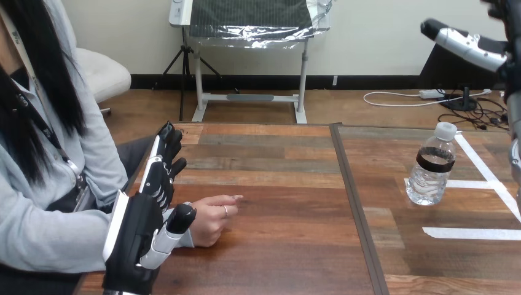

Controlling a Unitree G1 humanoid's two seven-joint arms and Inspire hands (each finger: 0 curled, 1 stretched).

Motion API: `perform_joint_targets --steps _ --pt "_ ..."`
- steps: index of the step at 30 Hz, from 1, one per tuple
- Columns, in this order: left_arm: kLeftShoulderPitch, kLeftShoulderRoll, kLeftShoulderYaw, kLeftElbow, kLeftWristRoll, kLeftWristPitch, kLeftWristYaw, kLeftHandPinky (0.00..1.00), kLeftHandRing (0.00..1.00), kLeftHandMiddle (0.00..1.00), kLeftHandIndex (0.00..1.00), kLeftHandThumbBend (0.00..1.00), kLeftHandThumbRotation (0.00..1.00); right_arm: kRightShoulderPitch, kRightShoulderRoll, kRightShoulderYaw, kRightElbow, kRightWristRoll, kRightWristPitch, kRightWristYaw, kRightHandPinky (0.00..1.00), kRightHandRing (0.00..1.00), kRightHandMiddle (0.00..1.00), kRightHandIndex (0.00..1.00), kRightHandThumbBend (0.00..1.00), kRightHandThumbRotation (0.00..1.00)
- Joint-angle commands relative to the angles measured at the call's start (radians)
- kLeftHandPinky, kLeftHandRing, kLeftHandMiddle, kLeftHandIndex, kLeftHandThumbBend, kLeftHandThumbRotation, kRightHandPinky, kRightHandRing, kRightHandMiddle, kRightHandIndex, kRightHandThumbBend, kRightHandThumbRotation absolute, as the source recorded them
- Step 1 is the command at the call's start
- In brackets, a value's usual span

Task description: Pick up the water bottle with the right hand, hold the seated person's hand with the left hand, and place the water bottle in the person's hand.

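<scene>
The water bottle [432, 166] is clear with a white cap and a dark label band. It stands upright on the right half of the table, inside white tape marks. The person's hand [212, 216] rests on the table at the left, loosely curled, one finger pointing right. My left hand [144, 224] is just left of it with its fingers straight and pointing away from me. I cannot tell if its thumb and the person's hand touch. My right arm [470, 44] is raised at the upper right, above and beyond the bottle and apart from it.
The wooden table [282, 246] has a dark seam [356, 209] between its two halves. White tape strips [473, 232] mark the right half around the bottle. The person sits at the table's left side.
</scene>
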Motion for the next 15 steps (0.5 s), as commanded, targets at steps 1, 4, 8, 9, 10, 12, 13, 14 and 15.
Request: perform_joint_targets --steps 1,4,8,9,10,12,13,14,15 --pt "-0.030 -0.004 0.006 -0.040 0.000 -0.021 0.002 0.93 0.98 1.00 1.00 1.00 0.88 -0.076 -0.011 0.025 0.032 -0.029 0.047 -0.040 0.88 0.88 0.82 0.88 1.00 0.47" --pt "-0.029 -0.002 0.007 -0.040 -0.002 -0.023 -0.001 0.93 0.98 1.00 1.00 1.00 0.89 -0.074 -0.007 0.025 0.040 -0.032 0.069 -0.043 0.87 0.87 0.82 0.88 1.00 0.46" --pt "-0.025 -0.001 0.008 -0.044 0.000 -0.020 0.000 0.93 0.99 1.00 1.00 1.00 0.89 -0.071 -0.005 0.030 0.053 -0.038 0.106 -0.048 0.87 0.88 0.83 0.88 1.00 0.45" --pt "-0.024 -0.001 0.008 -0.045 0.001 -0.019 0.001 0.93 0.99 1.00 1.00 1.00 0.89 -0.070 -0.004 0.033 0.054 -0.041 0.112 -0.052 0.87 0.88 0.83 0.89 1.00 0.45" --pt "-0.024 -0.001 0.009 -0.046 0.001 -0.018 0.001 0.93 0.99 1.00 1.00 1.00 0.89 -0.067 -0.002 0.034 0.057 -0.043 0.117 -0.054 0.86 0.88 0.84 0.89 1.00 0.44" --pt "-0.023 -0.002 0.009 -0.046 0.000 -0.018 0.002 0.93 0.99 1.00 1.00 1.00 0.89 -0.063 0.001 0.034 0.061 -0.045 0.121 -0.055 0.86 0.88 0.84 0.89 1.00 0.44" --pt "-0.025 -0.001 0.009 -0.041 -0.005 -0.024 -0.002 0.93 0.99 1.00 1.00 1.00 0.89 -0.061 0.003 0.036 0.064 -0.047 0.132 -0.053 0.86 0.88 0.84 0.89 1.00 0.44" --pt "-0.026 0.000 0.008 -0.038 -0.008 -0.029 -0.006 0.93 0.99 1.00 1.00 1.00 0.89 -0.059 0.004 0.037 0.066 -0.048 0.139 -0.052 0.86 0.88 0.84 0.89 1.00 0.43" --pt "-0.027 0.001 0.008 -0.036 -0.011 -0.032 -0.008 0.93 0.99 1.00 1.00 1.00 0.89 -0.058 0.005 0.037 0.067 -0.049 0.144 -0.051 0.86 0.88 0.84 0.89 1.00 0.42"
